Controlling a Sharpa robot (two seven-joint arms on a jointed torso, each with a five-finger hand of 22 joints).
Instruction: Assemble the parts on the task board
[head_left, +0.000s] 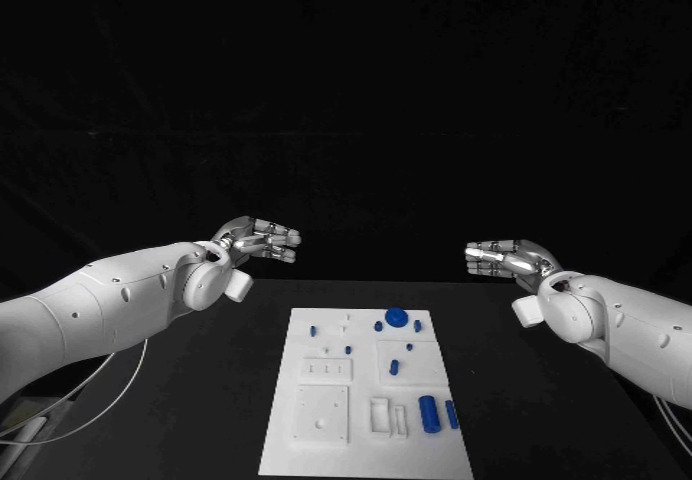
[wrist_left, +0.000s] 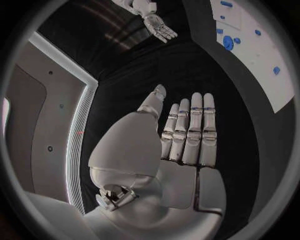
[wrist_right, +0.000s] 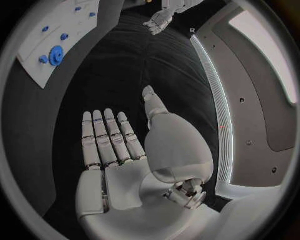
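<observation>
My left hand (head_left: 257, 241) is up in the air past the far end of the tabletop (head_left: 216, 380); its fingers (wrist_left: 190, 130) are straight and it holds nothing; my right hand (head_left: 505, 258) is up on the other side, flat too, with nothing in it; the white board (head_left: 325, 410) lies flat between my arms, nearer to me; the blue pieces sit on it, a round one (head_left: 395, 316) at the far end and a long one (head_left: 428, 412) near me; I think I have not started yet; next I must reach down and pick one piece.
</observation>
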